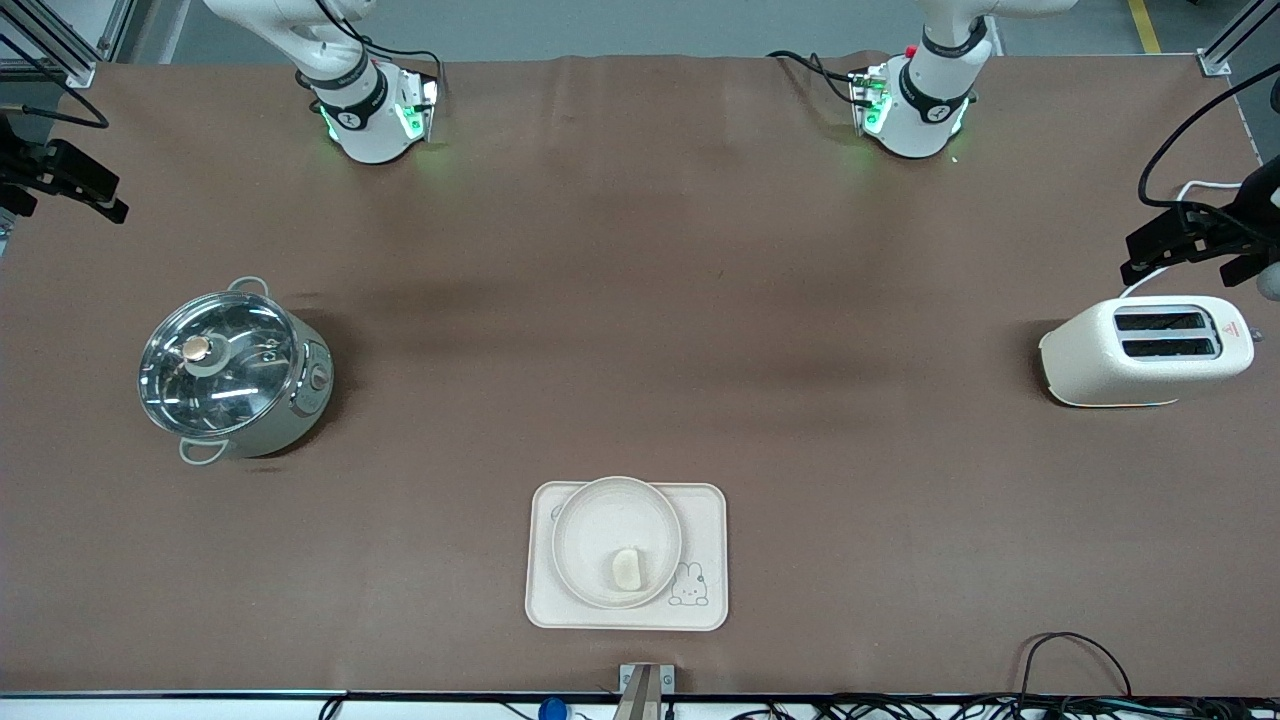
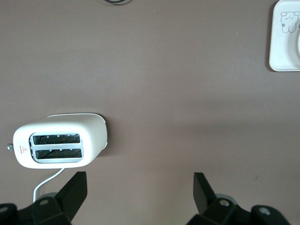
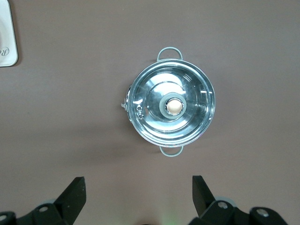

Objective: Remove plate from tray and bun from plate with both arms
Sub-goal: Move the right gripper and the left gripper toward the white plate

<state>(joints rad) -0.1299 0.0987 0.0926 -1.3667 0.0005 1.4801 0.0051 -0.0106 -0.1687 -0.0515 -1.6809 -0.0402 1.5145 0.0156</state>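
Observation:
The round cream plate [image 1: 608, 522] lies on the rectangular cream tray [image 1: 706, 520] near the table's front edge. The small pale bun [image 1: 627, 569] lies in the plate, on its side nearest the front camera. My left gripper [image 2: 140, 193] is open and empty, high over bare table beside the toaster [image 2: 58, 140]. My right gripper [image 3: 139, 194] is open and empty, high over bare table beside the pot [image 3: 172, 108]. Both grippers show in the front view. A corner of the tray shows in the left wrist view [image 2: 283, 42] and the right wrist view [image 3: 6, 42].
A steel pot with a glass lid [image 1: 232, 368] stands toward the right arm's end of the table. A white toaster [image 1: 1148, 350] stands toward the left arm's end. My black grippers hang over both table ends. Cables lie along the front edge.

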